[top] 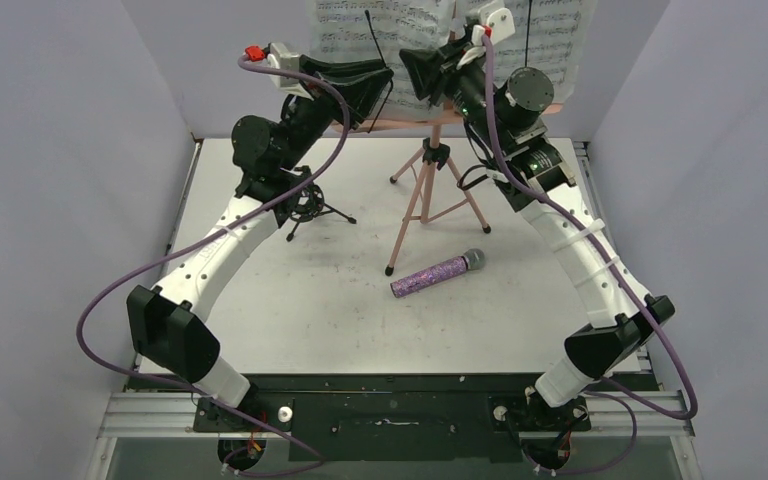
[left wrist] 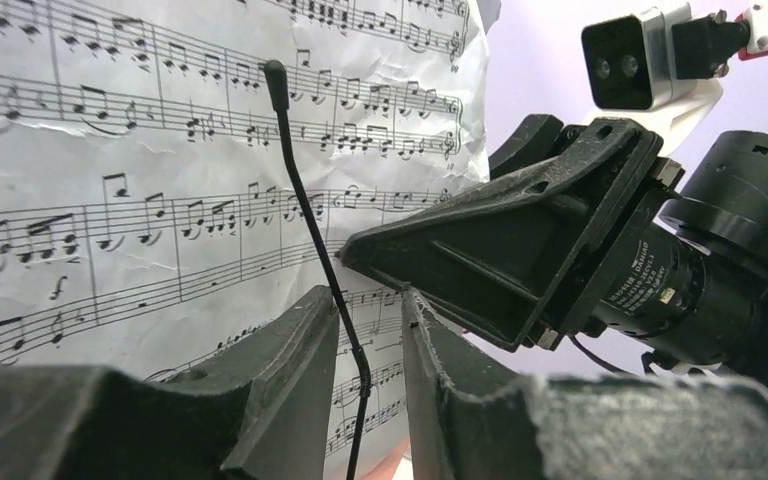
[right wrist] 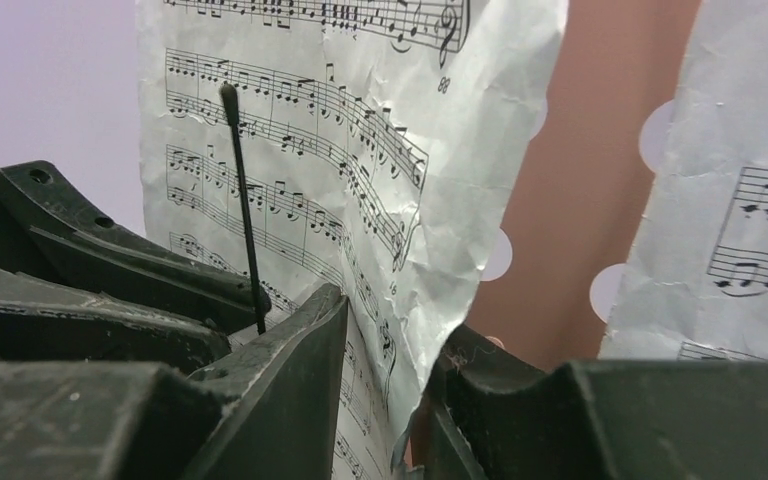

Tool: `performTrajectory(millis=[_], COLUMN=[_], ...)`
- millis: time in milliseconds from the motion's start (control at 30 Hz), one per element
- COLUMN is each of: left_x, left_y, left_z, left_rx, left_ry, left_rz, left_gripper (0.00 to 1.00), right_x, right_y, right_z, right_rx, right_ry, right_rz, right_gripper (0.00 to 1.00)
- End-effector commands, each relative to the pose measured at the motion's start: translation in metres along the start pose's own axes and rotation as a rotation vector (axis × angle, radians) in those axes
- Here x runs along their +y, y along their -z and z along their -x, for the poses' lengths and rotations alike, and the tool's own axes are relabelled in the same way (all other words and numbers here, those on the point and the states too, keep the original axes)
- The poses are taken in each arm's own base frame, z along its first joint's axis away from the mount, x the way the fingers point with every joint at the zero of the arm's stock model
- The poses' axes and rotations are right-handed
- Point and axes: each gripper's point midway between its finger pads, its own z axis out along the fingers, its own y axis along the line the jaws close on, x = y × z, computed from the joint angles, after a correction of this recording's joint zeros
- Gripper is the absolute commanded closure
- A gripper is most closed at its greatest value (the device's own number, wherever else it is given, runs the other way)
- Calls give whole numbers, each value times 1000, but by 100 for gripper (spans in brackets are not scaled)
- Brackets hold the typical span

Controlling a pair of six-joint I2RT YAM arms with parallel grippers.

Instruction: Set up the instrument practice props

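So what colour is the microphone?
The microphone is glittery purple with a silver head; best seen in the top view.

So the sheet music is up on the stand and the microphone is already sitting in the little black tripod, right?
Not quite. The microphone is not in the tripod: the top view shows it lying on the table beside the foot of one leg of the stand, with the tripod standing apart from it, further left. The rest holds: the sheet music is up on the stand.
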Motion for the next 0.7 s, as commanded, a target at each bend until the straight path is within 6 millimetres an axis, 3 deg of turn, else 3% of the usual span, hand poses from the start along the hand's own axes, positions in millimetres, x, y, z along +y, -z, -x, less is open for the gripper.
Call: performTrajectory(millis=[0,367,667], left_x=[-25,-21,-21], left_y=[1,3,4], left_z=[50,46,45], left_rx=[-123,-115,-108], left_ry=[-62,-51,-49], left_rz=[-37,-16,-9], left_gripper=[72,65,60], right_x=[-1,-11,-20], right_y=[21,33,33], right_z=[53,73,70], right_rx=[-109,-146,-139], right_ry=[0,-13,-24], right_rz=[-36,-105,-157], right_gripper=[72,70,80])
